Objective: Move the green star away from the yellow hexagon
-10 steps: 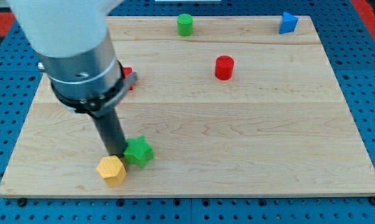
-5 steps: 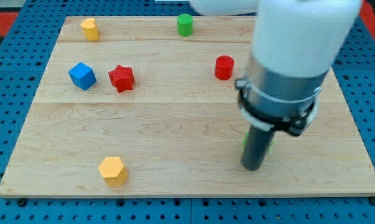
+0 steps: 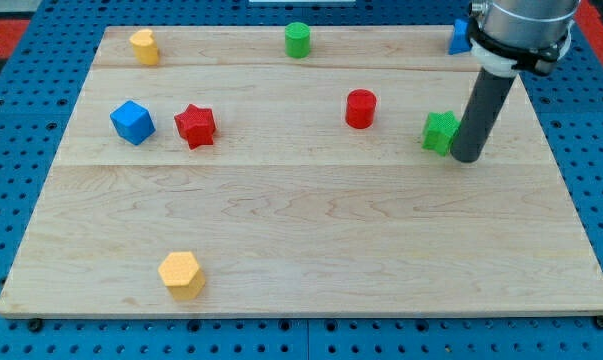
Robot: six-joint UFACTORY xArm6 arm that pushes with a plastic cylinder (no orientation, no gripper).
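Resting against the green star's (image 3: pixel 440 132) right side, my tip (image 3: pixel 467 158) is a bare rod end effector with nothing to clench or release. The star sits at the worktop's (image 3: pixel 311 230) right, well apart from the yellow hexagon (image 3: pixel 181 274) at bottom left. The separating push looks essentially done; next calls for lifting clear.
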